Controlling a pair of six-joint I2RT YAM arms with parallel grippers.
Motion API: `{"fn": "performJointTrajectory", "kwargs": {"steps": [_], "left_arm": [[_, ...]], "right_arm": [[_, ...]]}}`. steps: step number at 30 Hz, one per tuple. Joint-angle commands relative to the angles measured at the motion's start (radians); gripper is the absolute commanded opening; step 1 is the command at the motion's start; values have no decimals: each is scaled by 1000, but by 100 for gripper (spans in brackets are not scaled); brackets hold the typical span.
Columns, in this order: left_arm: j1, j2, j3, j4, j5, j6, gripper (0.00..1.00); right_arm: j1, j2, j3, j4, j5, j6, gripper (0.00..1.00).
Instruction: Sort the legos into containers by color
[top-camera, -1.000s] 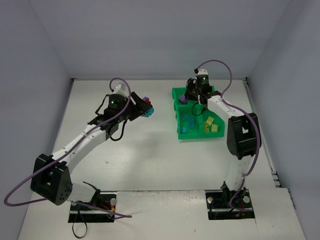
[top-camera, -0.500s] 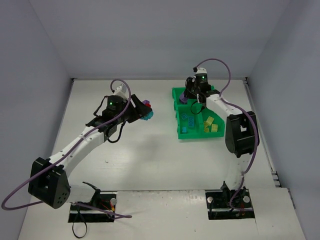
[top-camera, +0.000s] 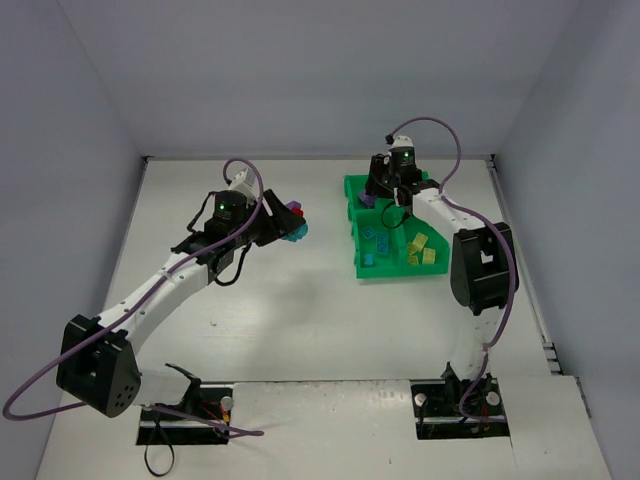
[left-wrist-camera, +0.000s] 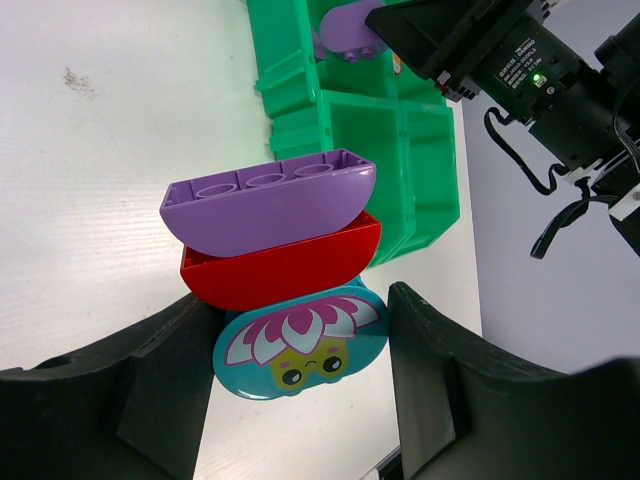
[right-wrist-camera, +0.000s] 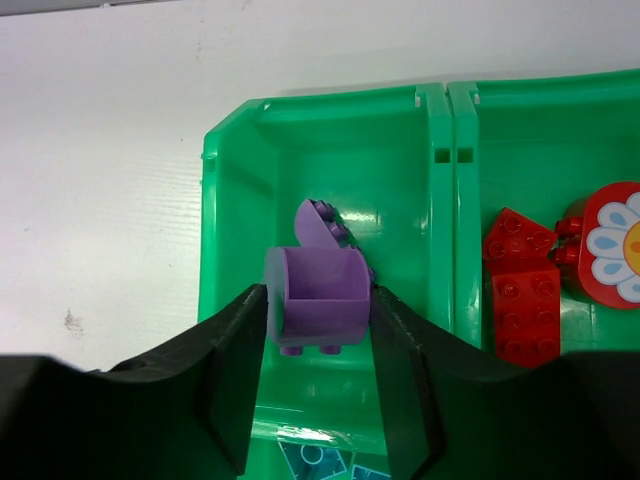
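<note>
1. Top external: the left arm stretches diagonally across the desk (top-camera: 300, 320). The left end effector (top-camera: 289, 222) carries stacked bricks near the green tray (top-camera: 390, 274). The right arm reaches forward, with the right end effector (top-camera: 378, 192) over the far-left compartment. Blue bricks (top-camera: 374, 245) fill near-left, yellow-green bricks (top-camera: 420, 250) near-right.
2. Left wrist: both fingers clamp a teal flower-face brick (left-wrist-camera: 300, 348). A red brick (left-wrist-camera: 280, 268) and a purple curved brick (left-wrist-camera: 265, 205) are stacked against it.
3. Right wrist: the fingers are open around a purple brick (right-wrist-camera: 318, 297) above another purple piece (right-wrist-camera: 318, 222); whether they touch, can't tell. Red bricks (right-wrist-camera: 520, 290) sit across the wall.
</note>
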Motion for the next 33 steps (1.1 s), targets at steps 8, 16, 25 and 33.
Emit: {"fn": "performJointTrajectory", "kwargs": {"steps": [8, 16, 25, 33], "left_arm": [[5, -44, 26, 44, 40, 110, 0], [5, -58, 69, -44, 46, 458, 0], [2, -93, 83, -87, 72, 894, 0], [-8, -170, -9, -18, 213, 1210, 0]], "right_arm": [[16, -115, 7, 31, -36, -11, 61], [48, -283, -49, -31, -122, -7, 62], [102, -478, -139, -94, -375, 25, 63], [186, -515, -145, -111, -596, 80, 71]]}}
